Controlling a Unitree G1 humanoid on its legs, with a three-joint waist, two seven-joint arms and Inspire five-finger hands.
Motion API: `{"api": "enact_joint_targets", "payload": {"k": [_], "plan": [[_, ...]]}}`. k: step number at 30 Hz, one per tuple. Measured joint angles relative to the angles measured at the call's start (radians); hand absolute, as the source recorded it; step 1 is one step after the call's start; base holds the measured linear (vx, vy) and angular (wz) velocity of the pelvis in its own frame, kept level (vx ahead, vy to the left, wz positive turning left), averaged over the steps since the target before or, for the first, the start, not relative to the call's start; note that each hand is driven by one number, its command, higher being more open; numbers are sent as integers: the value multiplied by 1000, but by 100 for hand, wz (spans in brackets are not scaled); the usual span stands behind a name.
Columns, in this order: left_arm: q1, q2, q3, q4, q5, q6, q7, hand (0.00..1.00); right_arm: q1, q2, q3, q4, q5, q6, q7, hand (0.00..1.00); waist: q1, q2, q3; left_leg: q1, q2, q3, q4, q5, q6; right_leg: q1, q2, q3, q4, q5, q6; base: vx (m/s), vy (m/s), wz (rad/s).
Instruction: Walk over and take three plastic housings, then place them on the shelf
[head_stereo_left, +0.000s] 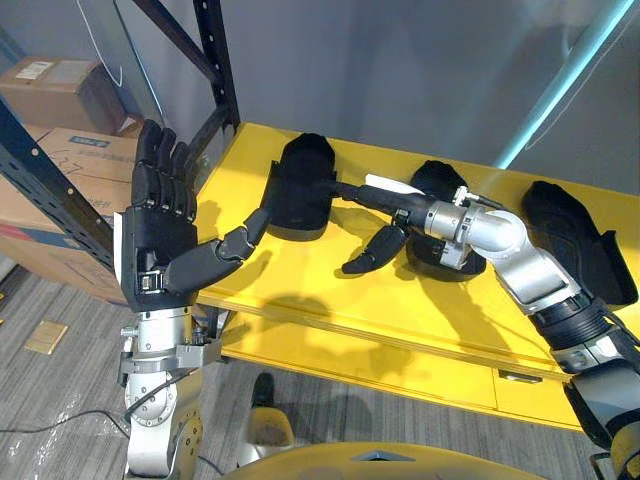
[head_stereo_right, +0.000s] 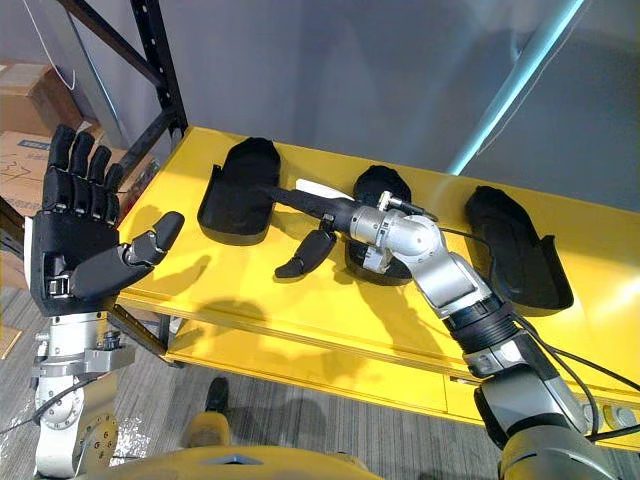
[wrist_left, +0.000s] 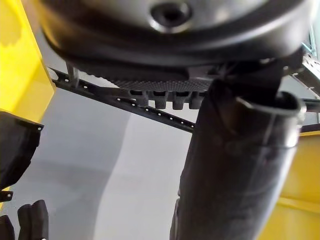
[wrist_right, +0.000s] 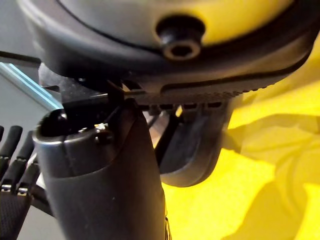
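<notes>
Three black plastic housings lie on the yellow shelf (head_stereo_left: 300, 290): a left one (head_stereo_left: 300, 185), a middle one (head_stereo_left: 440, 180) and a right one (head_stereo_left: 575, 235). My right hand (head_stereo_left: 390, 205) reaches leftward across the shelf, above the middle housing and partly hiding it. It is open, its straight fingers (head_stereo_left: 350, 190) at the left housing's near edge and its thumb hanging down. The right wrist view shows that housing (wrist_right: 192, 145) just past the fingers. My left hand (head_stereo_left: 160, 230) is raised upright off the shelf's left end, open and holding nothing.
A black rack upright (head_stereo_left: 215, 60) with a diagonal brace stands at the shelf's left back corner. Cardboard boxes (head_stereo_left: 60, 100) are stacked on the floor to the left. A teal strip (head_stereo_left: 570, 80) slants up behind the shelf. A lower yellow level (head_stereo_left: 400, 370) runs beneath the front edge.
</notes>
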Motion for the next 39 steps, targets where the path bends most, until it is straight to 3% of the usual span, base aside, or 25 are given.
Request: {"api": "enact_joint_targets", "payload": {"k": [7,13,21,31,39], "plan": [[1,1,-2,0,0,0,-3,100,0,11,-43,-33,148,-22,-9,100,1,1,0,0,0,5,0,-1,1,-3,-1,3,0,0,0,-4,-3,-1],[1,0,-6,0,0,0,-11,100,-1,125,-105,-33,187,-75,-46,100,2,6,3,1,0,5,0,-1,2,-2,-1,3,1,0,0,0,0,0],[1,0,-14,0,-19,0,-17,100,-1,205,-16,30,181,-58,3,100,5,14,3,1,0,3,0,-1,2,-2,-1,2,1,-3,-5,0,0,0],[-3,-1,-24,-1,-146,-8,-119,100,-1,219,61,150,143,-26,46,100,9,25,5,-16,-2,-16,0,7,-5,-6,3,-15,1,-7,-6,-1,-2,5],[-8,-1,-51,-2,-173,-8,-137,100,-1,225,67,171,146,5,106,100,12,35,-3,-16,-1,-17,0,8,-5,-6,3,-15,3,-6,-5,0,-2,0]]}}
